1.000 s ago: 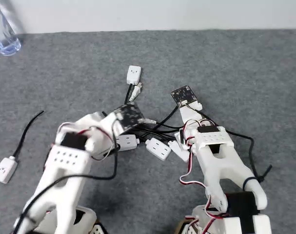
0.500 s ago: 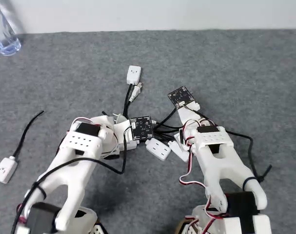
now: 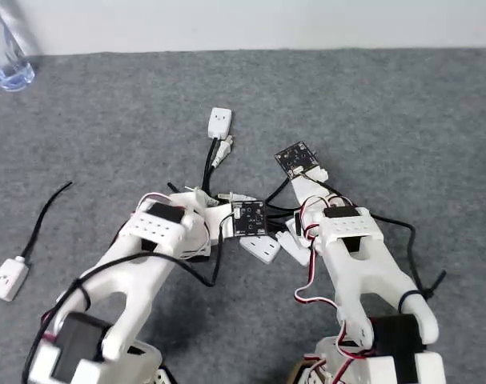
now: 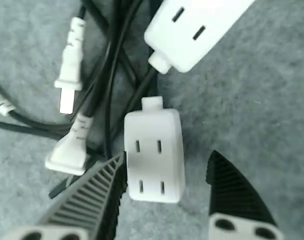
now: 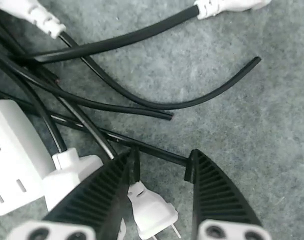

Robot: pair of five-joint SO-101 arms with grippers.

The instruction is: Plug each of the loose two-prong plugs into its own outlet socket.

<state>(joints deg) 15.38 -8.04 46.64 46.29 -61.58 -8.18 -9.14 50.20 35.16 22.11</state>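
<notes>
Points toward 3 o'clock with left gripper [image 4: 167, 162] spread wide astride the outlet socket [image 4: 154, 155], long axis parallel to the fingers, nearer than the open right gripper [image 5: 163, 159].

Pose, left arm [image 3: 138, 272]: extended forward and angled inward toward the right arm [image 3: 359, 268], wrist pitched steeply downward. State, left gripper [image 4: 168, 159]: jaws parted wide, tips level with each other. Pose, right arm: extended straight forward, wrist pitched downward. State, right gripper [image 5: 163, 156]: jaws parted, gap narrower than on the left.
</notes>
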